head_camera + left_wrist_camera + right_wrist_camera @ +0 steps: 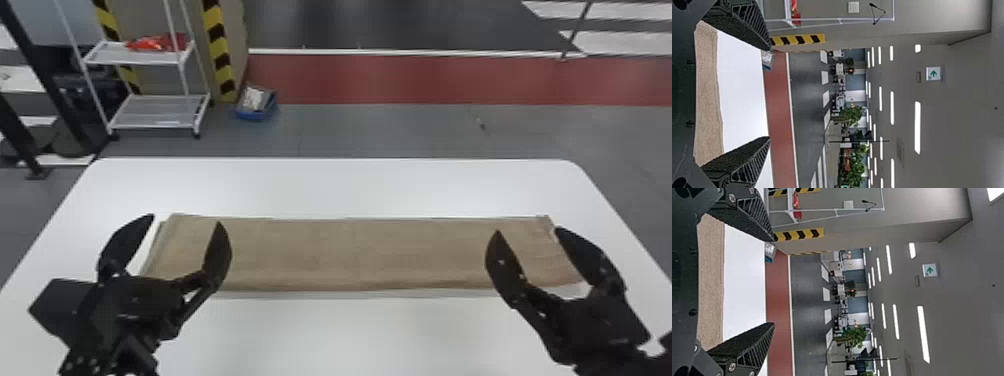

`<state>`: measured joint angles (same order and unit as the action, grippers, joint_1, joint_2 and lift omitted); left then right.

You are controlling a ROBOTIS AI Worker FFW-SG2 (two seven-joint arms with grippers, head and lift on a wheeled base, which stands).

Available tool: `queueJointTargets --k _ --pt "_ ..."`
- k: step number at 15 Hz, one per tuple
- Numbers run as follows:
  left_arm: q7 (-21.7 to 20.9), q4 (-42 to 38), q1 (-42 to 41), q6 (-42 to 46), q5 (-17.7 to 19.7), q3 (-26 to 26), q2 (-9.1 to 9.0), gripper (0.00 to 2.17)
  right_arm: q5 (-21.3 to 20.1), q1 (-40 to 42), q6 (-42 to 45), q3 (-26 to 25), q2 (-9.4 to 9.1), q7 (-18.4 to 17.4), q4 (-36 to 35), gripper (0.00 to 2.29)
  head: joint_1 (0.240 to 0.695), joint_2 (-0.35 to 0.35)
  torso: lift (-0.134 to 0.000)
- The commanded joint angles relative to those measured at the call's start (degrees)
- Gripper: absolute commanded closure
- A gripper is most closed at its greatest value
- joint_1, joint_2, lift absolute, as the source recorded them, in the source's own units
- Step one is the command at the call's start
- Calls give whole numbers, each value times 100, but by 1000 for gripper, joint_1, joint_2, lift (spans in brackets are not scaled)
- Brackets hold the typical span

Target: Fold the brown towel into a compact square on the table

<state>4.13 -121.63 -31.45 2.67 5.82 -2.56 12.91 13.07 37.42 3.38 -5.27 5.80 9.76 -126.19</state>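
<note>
Your left gripper and right gripper have their fingers spread wide. In the head view, the brown towel makes a long strip on the white table, stretching from behind your left fingers to behind your right.

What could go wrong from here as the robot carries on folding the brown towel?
The brown towel lies as a long strip with its layers slightly offset along the near edge, so further folding might leave an uneven square. It lies flat on the white table, so the open left gripper and right gripper could miss an end or pinch only some of the layers.
</note>
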Motion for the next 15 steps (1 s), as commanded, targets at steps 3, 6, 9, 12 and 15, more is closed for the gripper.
queueJointTargets --k 3,6,9,12,15 --pt "9 25 25 0 7 1 -8 80 -6 -33 -36 0 0 0 25 130 695 -16 -125" --pt "9 60 43 0 7 -8 -8 80 2 -42 -36 0 9 0 51 130 695 -15 -125" --pt "9 69 43 0 7 1 -17 80 11 -51 -36 -18 18 0 51 130 695 -16 -125" --pt "18 96 43 18 15 1 -17 80 20 -69 -36 -26 18 0 86 130 695 -17 -125" --pt "9 245 148 18 51 18 -8 80 2 -165 -36 -26 18 9 174 157 695 -17 -125"
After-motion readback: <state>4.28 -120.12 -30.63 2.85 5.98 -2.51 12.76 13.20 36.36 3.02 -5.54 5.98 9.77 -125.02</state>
